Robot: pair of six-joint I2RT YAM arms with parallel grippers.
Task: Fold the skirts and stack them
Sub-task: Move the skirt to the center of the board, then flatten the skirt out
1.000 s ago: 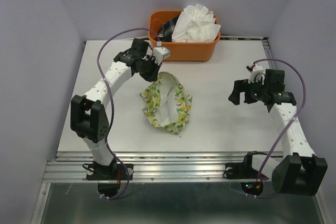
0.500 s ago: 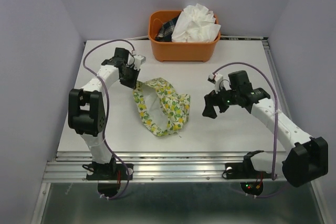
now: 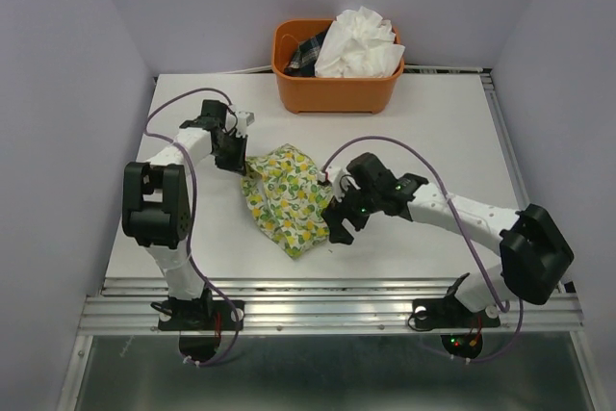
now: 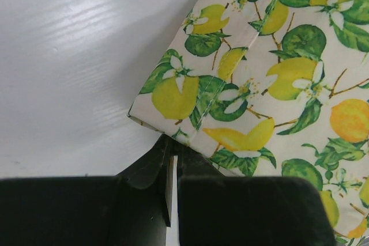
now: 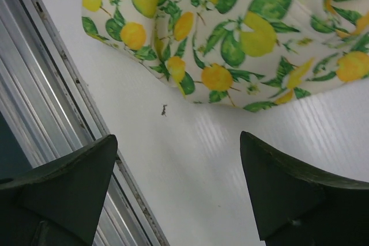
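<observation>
Top view: spreading stage, I'd say; no fold made yet. Lemon skirt [image 3: 287,201] bunched mid-worktop [image 3: 433,132], leftward. White skirt [image 3: 358,43] in orange basket [image 3: 337,93] at far edge. Left gripper [image 3: 232,155] at lemon skirt's far-left corner, right gripper [image 3: 334,226] at its right edge.

Left wrist: fingers pinched shut, hem corner clamped.

Right wrist: jaws wide apart, holding nothing, over bare worktop just short of hem. Next probably needs right to nip hem, then both to pull flat.

We see the whole table [image 3: 452,122] from above and behind; both wrist views look down close on the lemon-print skirt [image 3: 289,204], shared by all 3.
</observation>
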